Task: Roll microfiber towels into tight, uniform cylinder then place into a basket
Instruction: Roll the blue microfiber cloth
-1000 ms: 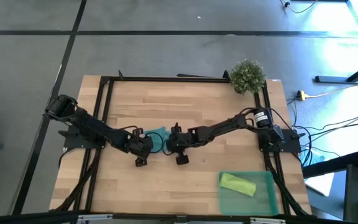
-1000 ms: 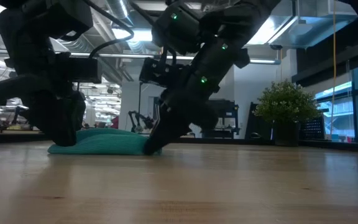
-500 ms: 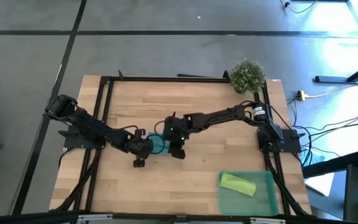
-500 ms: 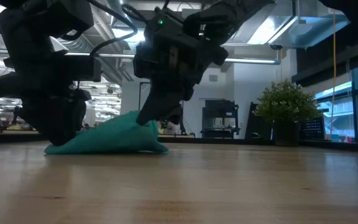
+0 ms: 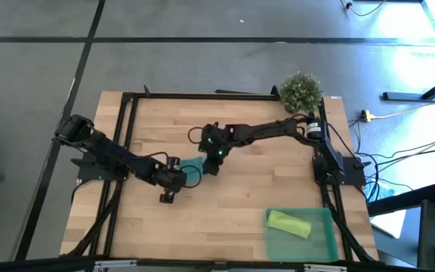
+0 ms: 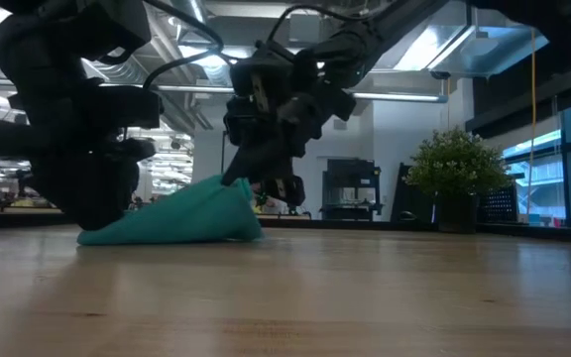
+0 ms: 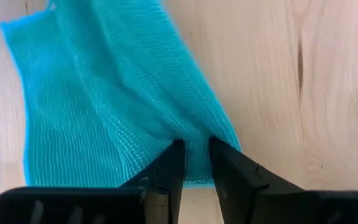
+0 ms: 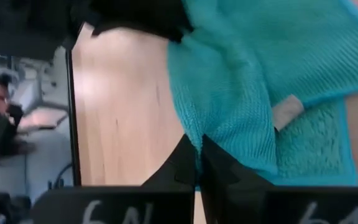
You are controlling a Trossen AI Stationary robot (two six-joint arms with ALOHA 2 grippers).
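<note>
While the left hand (image 7: 194,163) pins the teal towel (image 7: 110,93) to the bench (image 5: 240,204), the right hand (image 8: 197,158) pinches its raised edge, apparently to fold it.

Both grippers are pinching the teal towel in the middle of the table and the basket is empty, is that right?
Not quite. The high view shows a lime towel lying in the basket. The rest holds: the left gripper and right gripper both pinch the teal towel mid-table.
</note>
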